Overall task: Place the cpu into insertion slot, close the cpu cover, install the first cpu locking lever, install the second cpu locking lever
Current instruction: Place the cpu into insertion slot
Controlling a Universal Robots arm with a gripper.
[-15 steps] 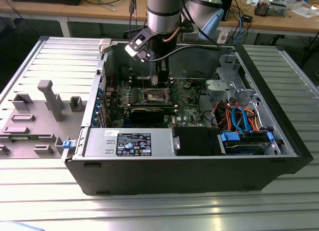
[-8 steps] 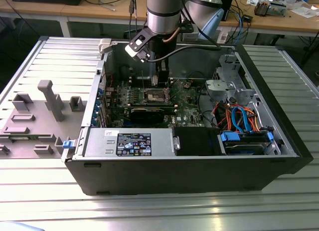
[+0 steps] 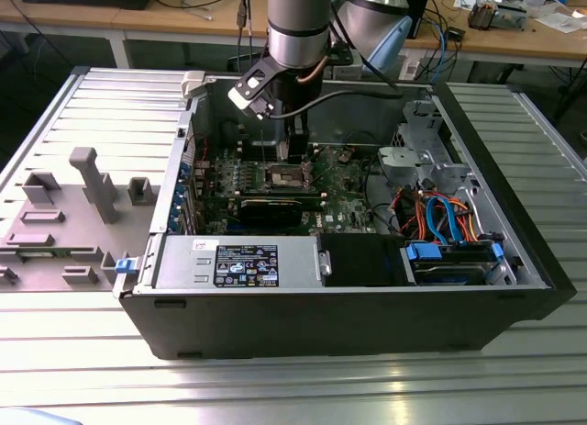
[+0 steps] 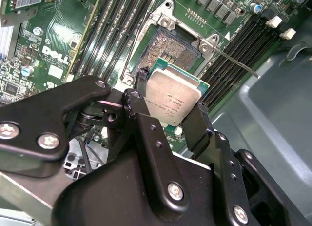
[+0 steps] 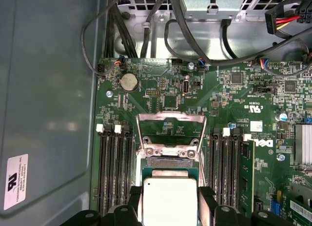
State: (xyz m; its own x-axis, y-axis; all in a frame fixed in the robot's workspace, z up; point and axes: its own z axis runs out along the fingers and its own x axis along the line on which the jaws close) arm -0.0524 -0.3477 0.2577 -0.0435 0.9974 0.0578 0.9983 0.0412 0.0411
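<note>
- Silver-grey square chip, the cpu (image 4: 173,99), is clamped by two opposite edges in the black pincer (image 4: 170,101); gripping the edges leaves its underside free to meet the socket.
- Pincer jaws stand fairly wide, closed onto the chip, as both wrist views show.
- Small square metal-rimmed socket, the insertion slot (image 4: 168,52), lies uncovered in the green circuit board (image 5: 219,99). The chip hangs just over the socket's near side and is not yet seated. Whether it touches the rim cannot be told.
- Thin silver metal frame, the cpu cover (image 5: 170,117), is tipped up at the far side of the socket, which keeps the opening clear for the chip.
- Slender steel locking lever (image 4: 241,67) juts out unlatched beside the socket, probably so the cover can stand open.
- Exterior view: the arm reaches straight down into the open black computer case (image 3: 367,315), which lies on its side on the ribbed metal surface (image 3: 275,388), so the board faces upward.
</note>
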